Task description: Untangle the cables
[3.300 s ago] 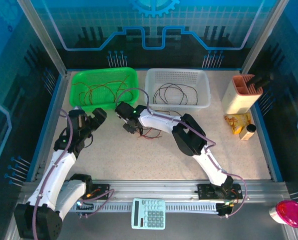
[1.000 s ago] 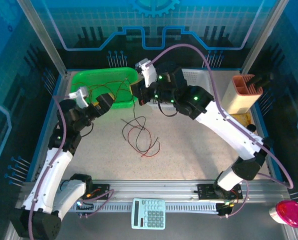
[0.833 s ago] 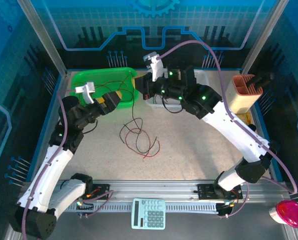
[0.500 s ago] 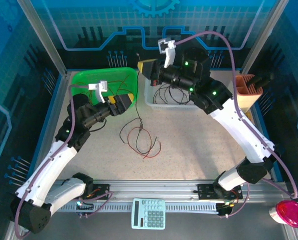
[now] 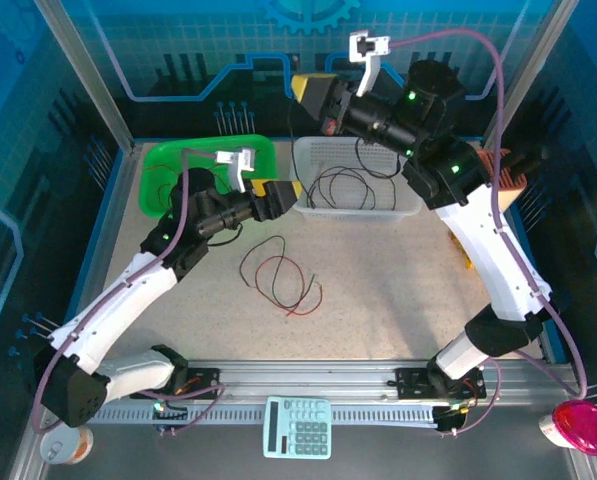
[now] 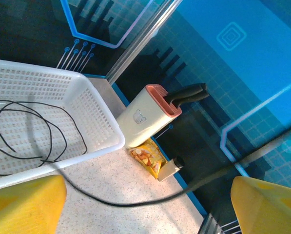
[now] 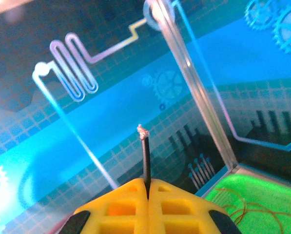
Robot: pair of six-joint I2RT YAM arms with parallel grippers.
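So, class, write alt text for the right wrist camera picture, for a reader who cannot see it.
The right gripper, yellow jaws shut, pinches a thin black cable whose tip pokes up between them. Behind is a blue patterned wall; a corner of a green basket holding thin wires shows at lower right.

Cables (image 5: pixel 276 278) on table (image 5: pixel 398 280) — basket (image 5: pixel 358 209) behind

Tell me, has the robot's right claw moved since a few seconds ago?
Yes. The right gripper, pinching a black cable, has moved from in front of the green basket to past the white basket's far left corner.
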